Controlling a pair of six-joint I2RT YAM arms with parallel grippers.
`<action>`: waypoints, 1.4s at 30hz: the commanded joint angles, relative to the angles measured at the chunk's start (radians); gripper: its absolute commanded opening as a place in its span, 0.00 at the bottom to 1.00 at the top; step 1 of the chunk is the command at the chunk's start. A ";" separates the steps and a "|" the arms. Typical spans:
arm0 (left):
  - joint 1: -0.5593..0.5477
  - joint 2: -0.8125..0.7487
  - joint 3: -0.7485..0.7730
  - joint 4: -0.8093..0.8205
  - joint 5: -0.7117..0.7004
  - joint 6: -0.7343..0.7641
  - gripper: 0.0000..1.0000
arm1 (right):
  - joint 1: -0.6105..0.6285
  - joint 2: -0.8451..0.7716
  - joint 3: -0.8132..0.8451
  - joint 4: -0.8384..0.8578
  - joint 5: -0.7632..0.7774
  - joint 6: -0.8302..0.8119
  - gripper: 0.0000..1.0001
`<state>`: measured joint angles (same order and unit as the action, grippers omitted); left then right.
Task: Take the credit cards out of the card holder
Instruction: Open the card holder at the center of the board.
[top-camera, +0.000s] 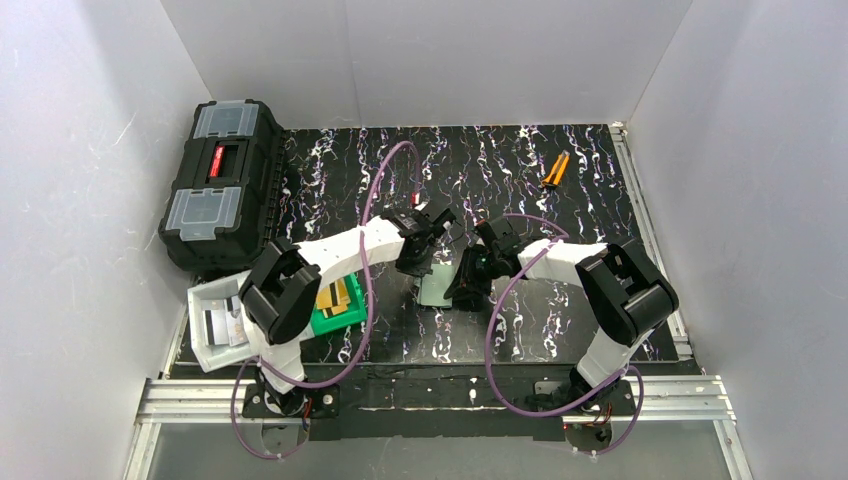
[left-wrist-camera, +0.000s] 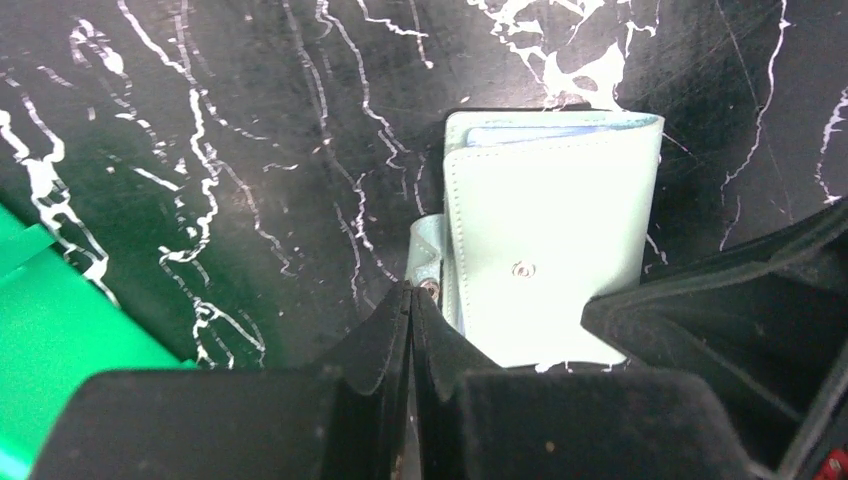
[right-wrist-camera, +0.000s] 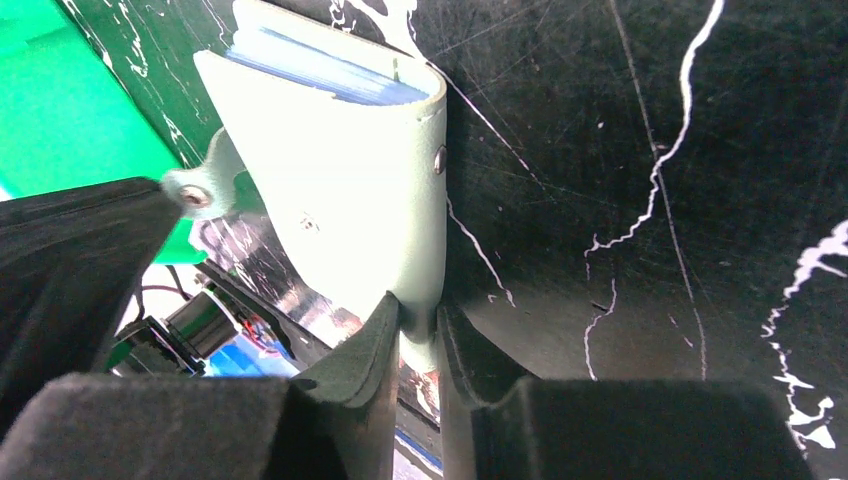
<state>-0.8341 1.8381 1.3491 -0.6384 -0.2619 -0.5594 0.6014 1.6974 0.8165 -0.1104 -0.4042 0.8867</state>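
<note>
Marbled table (top-camera: 600, 200) bears card holder (left-wrist-camera: 550, 230); left jaws pinch its tab, right jaws its spine.

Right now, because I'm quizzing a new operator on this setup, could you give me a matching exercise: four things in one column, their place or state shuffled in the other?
Things:
1. left gripper
2. right gripper
3. toolbox
4. green bin

Place or state:
A. black, at the far left of the table
B. clamped on one edge of the card holder
C. at the near left, credit cards inside
D. shut on the holder's snap tab

Pairs: 1-D, 2-B, 3-A, 4-C.
</note>
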 joint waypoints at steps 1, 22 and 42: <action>0.017 -0.119 0.010 -0.072 0.012 0.006 0.00 | -0.005 0.038 -0.002 -0.141 0.119 -0.061 0.21; 0.003 -0.047 0.080 -0.125 0.095 0.006 0.39 | -0.005 -0.143 0.026 -0.269 0.246 -0.110 0.63; -0.028 0.052 0.088 -0.090 -0.009 -0.006 0.37 | -0.006 -0.146 -0.008 -0.257 0.242 -0.105 0.60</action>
<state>-0.8612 1.9247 1.4319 -0.7124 -0.2020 -0.5537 0.5976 1.5696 0.8341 -0.3485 -0.1860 0.7864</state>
